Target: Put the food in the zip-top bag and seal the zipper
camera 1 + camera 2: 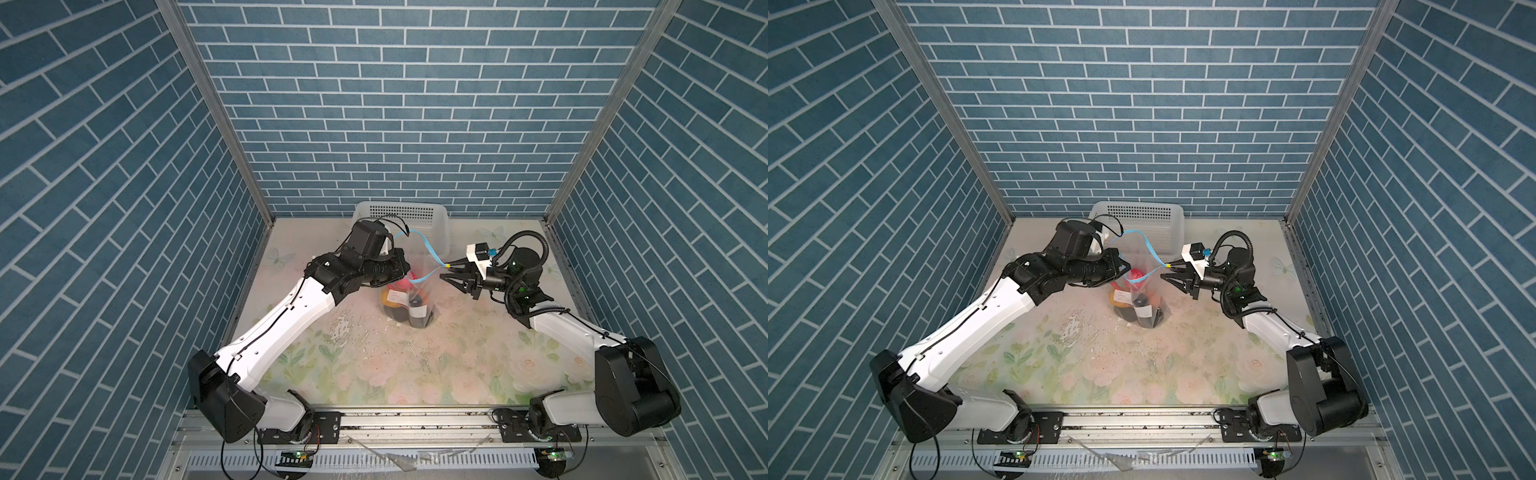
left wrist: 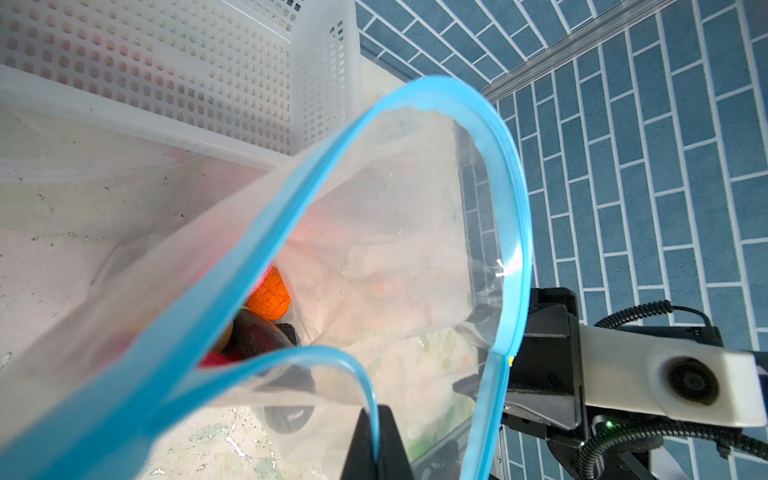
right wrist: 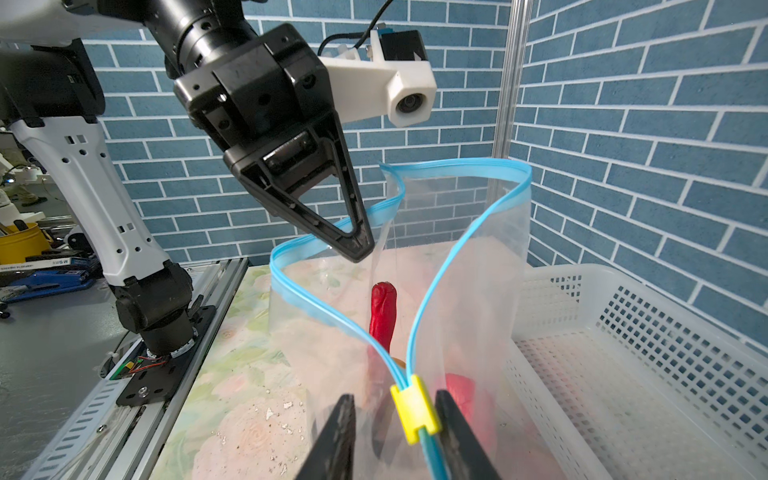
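Top views: the zip-top bag (image 1: 422, 286) stands upright on the table (image 1: 374, 357), just near of the white basket (image 1: 438, 226). Its long axis is roughly vertical, mouth up, with the food (image 1: 409, 313) at the bottom. The zipper (image 1: 424, 243) runs left-right between the arms and is wide open, its far lip bowed toward the basket. The left gripper (image 1: 1124, 268) is closed on the left end of the rim. The right gripper (image 1: 446, 271) sits at the yellow tab (image 1: 448, 264) on the right end. Left wrist view: looking down the mouth, an orange piece (image 2: 270, 297) and dark lumps lie deep inside. The rim strip runs into the left gripper's closed jaws. Right wrist view: the right gripper's jaws stand apart either side of the yellow tab (image 3: 415, 409). One side is touching or nearly so and there's a clear gap on the other, so it's not clamped yet. A red chilli (image 3: 383, 316) stands on end inside, tip up toward where the tracks meet. Risks, my read:
- The jaws close off-centre and skew the tab, or bite film instead.
- The tracks are slack and looped, so dragging the tab left could buckle or jam them unless the left end pulls taut.
- The chilli could snag in the closing seam.
- If the left pinch slips, the bag slumps and may spill.
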You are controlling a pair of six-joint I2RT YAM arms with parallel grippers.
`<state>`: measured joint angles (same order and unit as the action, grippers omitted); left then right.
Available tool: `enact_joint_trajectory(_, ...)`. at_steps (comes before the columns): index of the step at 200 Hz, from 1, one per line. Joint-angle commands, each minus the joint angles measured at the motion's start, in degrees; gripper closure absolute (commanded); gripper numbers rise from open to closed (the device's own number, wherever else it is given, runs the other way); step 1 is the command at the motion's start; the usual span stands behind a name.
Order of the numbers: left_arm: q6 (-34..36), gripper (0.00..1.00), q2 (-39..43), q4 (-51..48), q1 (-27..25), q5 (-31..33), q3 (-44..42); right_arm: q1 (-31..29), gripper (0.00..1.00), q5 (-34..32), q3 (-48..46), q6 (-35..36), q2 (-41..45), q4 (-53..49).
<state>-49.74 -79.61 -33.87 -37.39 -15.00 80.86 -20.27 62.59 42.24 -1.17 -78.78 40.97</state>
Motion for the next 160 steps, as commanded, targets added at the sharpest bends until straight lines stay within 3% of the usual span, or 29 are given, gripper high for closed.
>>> enact_joint_trajectory(1,0.19,1.00,1.23,-0.25,0.25,0.50,1.30,0.19,0.66,0.52,-1.42,2.31,0.08,1.16)
enact_joint_trajectory(54,0.14,1.00,1.21,-0.31,0.31,0.77,1.40,0.23,0.75,-0.16,-2.56,4.54,1.91,-0.53)
enact_joint_trajectory(78,0.13,1.00,1.14,-0.30,0.32,0.73,1.49,0.57,0.75,-0.36,-2.93,4.87,2.14,-0.79)
enact_joint_trajectory(113,-0.16,1.00,1.47,0.00,0.31,0.69,0.97,1.01,0.67,0.07,-3.02,1.42,0.49,3.11)
enact_joint_trajectory(160,-0.27,1.00,1.65,0.08,0.26,0.60,0.62,1.06,0.73,0.34,-3.04,-0.40,-0.76,5.72)
